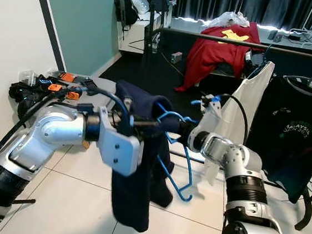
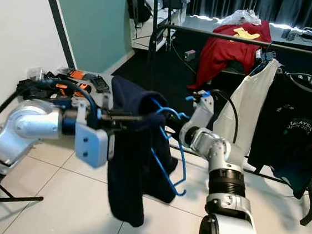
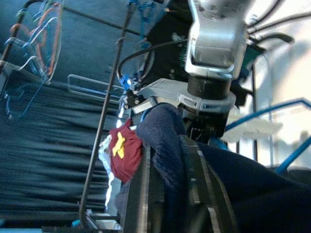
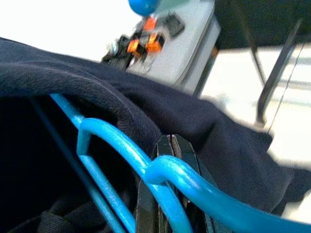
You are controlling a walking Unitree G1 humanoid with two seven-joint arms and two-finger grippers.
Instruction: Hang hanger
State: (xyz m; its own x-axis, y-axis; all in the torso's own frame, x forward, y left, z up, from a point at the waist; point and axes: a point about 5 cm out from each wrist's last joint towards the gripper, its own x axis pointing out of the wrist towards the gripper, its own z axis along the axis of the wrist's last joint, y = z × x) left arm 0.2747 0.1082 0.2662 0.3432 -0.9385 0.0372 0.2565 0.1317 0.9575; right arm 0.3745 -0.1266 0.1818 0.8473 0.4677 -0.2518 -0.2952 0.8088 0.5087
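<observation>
In front of the robot, above a white tiled floor [image 1: 69,197], a dark navy garment [image 1: 136,171] hangs between the two arms, draped over a blue hanger [image 1: 177,158]. The left gripper [image 1: 144,124] reaches in from the left, its black fingers [image 3: 146,194] clamped on a fold of the navy cloth near the top. The right gripper [image 1: 179,132] comes from the right and meets the hanger just beside the left one; in the right wrist view its fingers [image 4: 163,194] are close together with the blue plastic crossing in front of them, so whether they actually pinch the hanger cannot be told. The hanger's lower part juts out to the right of the garment. Behind stands a dark rack [image 1: 220,41] with a red shirt [image 1: 218,54] lying beyond it, a white shirt [image 1: 246,110] and a black shirt [image 1: 296,137] hanging at its right end
</observation>
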